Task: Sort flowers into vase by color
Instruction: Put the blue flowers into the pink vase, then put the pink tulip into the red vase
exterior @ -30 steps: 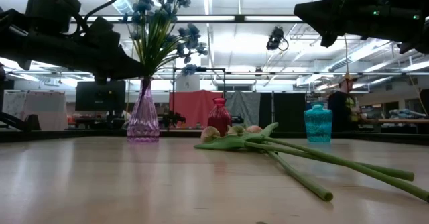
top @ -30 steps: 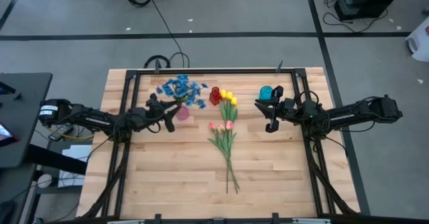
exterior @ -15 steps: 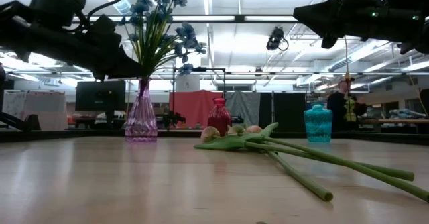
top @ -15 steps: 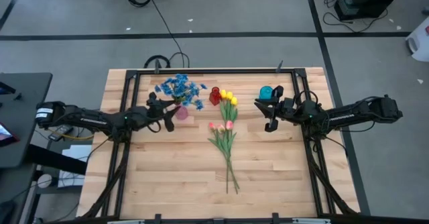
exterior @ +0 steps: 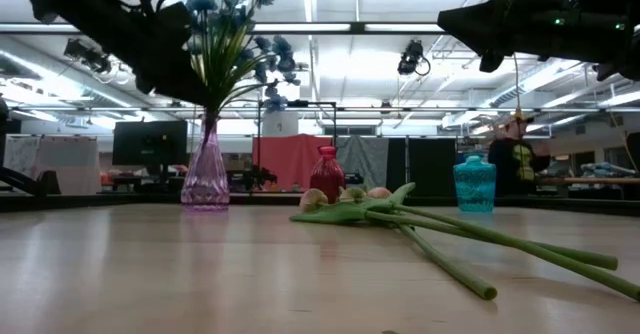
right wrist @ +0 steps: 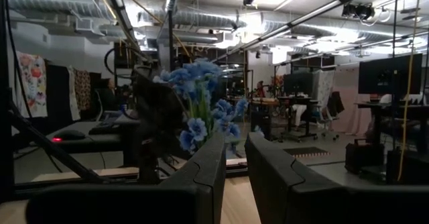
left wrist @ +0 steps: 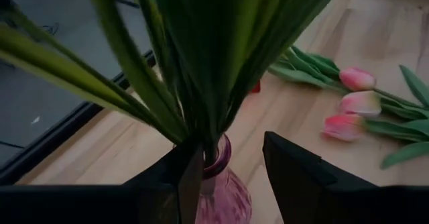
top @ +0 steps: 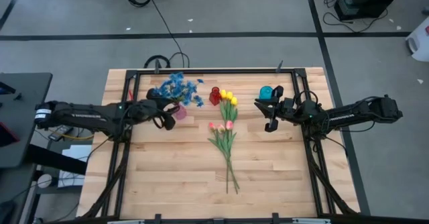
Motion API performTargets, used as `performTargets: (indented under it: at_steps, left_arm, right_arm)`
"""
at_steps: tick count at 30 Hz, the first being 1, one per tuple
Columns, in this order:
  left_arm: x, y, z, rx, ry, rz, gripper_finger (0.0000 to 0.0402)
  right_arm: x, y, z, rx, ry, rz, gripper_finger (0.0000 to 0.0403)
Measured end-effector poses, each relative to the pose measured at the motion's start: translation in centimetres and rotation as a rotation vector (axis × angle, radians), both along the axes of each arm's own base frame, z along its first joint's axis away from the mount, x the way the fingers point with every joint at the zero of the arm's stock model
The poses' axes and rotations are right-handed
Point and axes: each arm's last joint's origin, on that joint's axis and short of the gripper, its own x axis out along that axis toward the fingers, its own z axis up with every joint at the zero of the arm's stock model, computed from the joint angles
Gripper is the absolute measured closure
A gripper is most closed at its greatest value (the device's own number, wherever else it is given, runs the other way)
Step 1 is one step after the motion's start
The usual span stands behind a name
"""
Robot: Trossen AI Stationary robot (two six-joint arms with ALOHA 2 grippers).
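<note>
Noting progress: the blue flowers [top: 179,88] already stand in the pink vase [top: 180,112], upper left of the surface [top: 174,177] in the high view. Our left tool [top: 164,115] sits at that vase's neck, fingers spread either side, nothing clamped. Right tool [top: 269,114] hangs near the teal vase [top: 266,92], fingers parted, empty. Left to do: three yellow tulips [top: 228,98] and three pink tulips [top: 222,125] lying mid-frame. Vases: three, counting the red vase [top: 214,95].
</note>
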Motion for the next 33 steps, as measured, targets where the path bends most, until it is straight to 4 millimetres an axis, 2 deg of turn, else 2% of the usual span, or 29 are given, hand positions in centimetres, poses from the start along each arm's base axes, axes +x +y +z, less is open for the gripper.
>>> performTargets:
  at_steps: [13, 20, 25, 33]
  left_arm:
    - [-0.7, -0.3, 2.0, -0.121, 0.093, 0.016, 0.0238]
    - [-0.8, -0.9, 3.3, -0.252, 0.115, -0.150, 0.0238]
    - [-0.8, -2.6, 2.8, -0.389, 0.140, -0.327, 0.0238]
    - [-0.5, -6.0, 0.8, -0.492, 0.098, -0.453, 0.0239]
  right_arm:
    - [0.0, 0.0, 0.0, 0.000, -0.001, 0.001, 0.0329]
    - [0.0, 0.0, 0.0, 0.000, -0.001, 0.001, 0.0329]
    - [0.0, 0.0, 0.0, 0.000, -0.001, 0.002, 0.0329]
    - [0.0, 0.0, 0.0, 0.025, -0.007, 0.012, 0.0329]
